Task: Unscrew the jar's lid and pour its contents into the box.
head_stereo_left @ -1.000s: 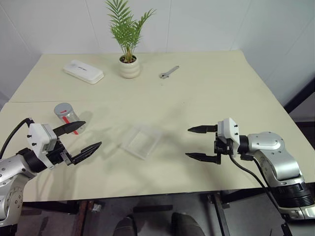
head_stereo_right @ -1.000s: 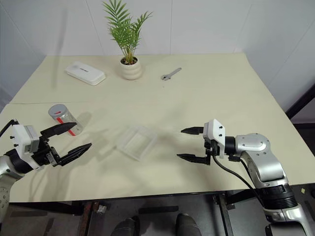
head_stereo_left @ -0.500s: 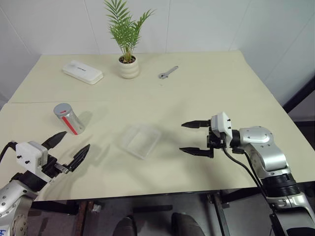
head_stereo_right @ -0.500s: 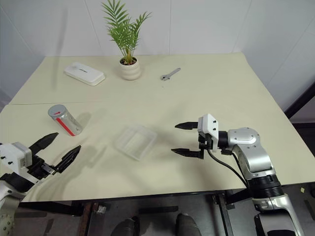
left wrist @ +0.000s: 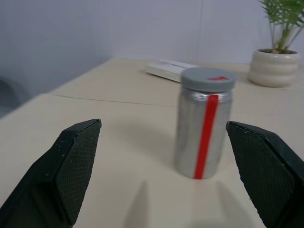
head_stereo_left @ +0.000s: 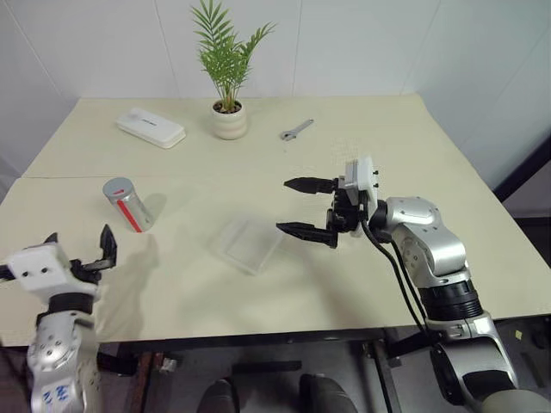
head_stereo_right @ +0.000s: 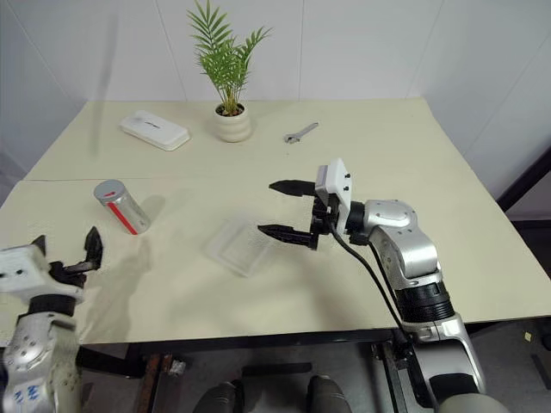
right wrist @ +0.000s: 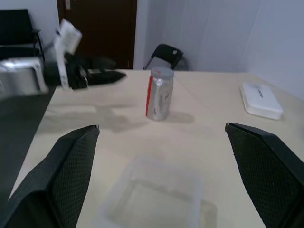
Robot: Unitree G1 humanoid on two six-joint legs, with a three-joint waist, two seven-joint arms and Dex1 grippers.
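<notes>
The jar (head_stereo_left: 127, 205) stands upright on the left of the table, greyish with a red stripe, and its grey lid (head_stereo_left: 116, 186) is on. Its contents cannot be made out. My left gripper (head_stereo_left: 80, 249) is open near the table's front left edge, pointing at the jar (left wrist: 202, 137) from a short way off. Neither finger touches the jar. The clear box (head_stereo_left: 250, 244) lies flat in the middle of the table. My right gripper (head_stereo_left: 284, 205) hangs open just right of the box, pointing left toward the jar (right wrist: 159, 97), with nothing between its fingers.
A potted palm in a white ribbed pot (head_stereo_left: 229, 120) stands at the back. A flat white case (head_stereo_left: 151, 127) lies to its left and a small wrench (head_stereo_left: 295, 129) to its right. The table's front edge runs close under my left gripper.
My left gripper has swung out to the left and back toward the front edge, and now faces the jar. My right gripper has moved left and up, to beside the box. The jar and the box have stayed put.
</notes>
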